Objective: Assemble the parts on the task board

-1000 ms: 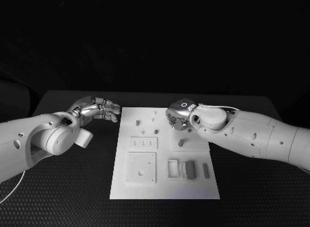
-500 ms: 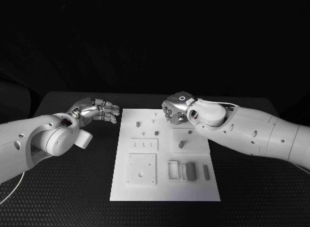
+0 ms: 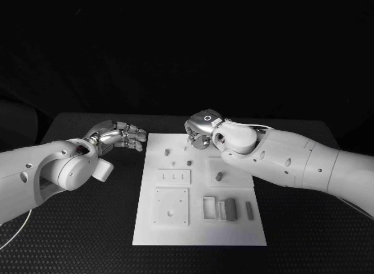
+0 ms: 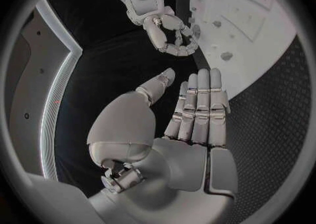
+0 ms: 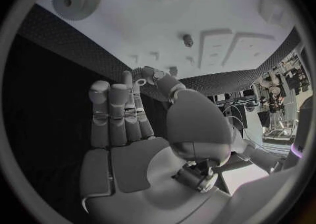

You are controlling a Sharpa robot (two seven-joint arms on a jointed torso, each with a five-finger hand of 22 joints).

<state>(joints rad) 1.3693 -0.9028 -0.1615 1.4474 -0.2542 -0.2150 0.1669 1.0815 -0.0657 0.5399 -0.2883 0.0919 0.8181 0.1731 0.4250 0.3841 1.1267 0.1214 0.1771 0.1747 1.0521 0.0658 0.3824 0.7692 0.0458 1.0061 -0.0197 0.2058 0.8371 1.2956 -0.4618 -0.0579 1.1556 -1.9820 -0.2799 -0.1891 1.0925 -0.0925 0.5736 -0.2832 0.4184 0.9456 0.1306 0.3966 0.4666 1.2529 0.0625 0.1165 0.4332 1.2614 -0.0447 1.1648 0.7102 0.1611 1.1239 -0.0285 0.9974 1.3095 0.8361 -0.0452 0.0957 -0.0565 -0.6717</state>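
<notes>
We see the white task board (image 3: 200, 228) on the table, small grey parts (image 3: 229, 208) across it. Our right hand (image 3: 201, 130) hovers above its far edge, fingers curled in a pinch, holding nothing; left hand (image 3: 121, 136) beside it, likewise empty.

left hand (image 3: 121, 136) open, right hand (image 3: 201, 130) fingers curled in a pinch

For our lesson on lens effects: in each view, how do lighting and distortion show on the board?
Head view: the board keeps straight edges, bright against a dark table and black background. Left wrist view: fisheye bends the board's edge; the left robot hand is evenly lit. Right wrist view: the board curves, with a circular dark frame.
</notes>
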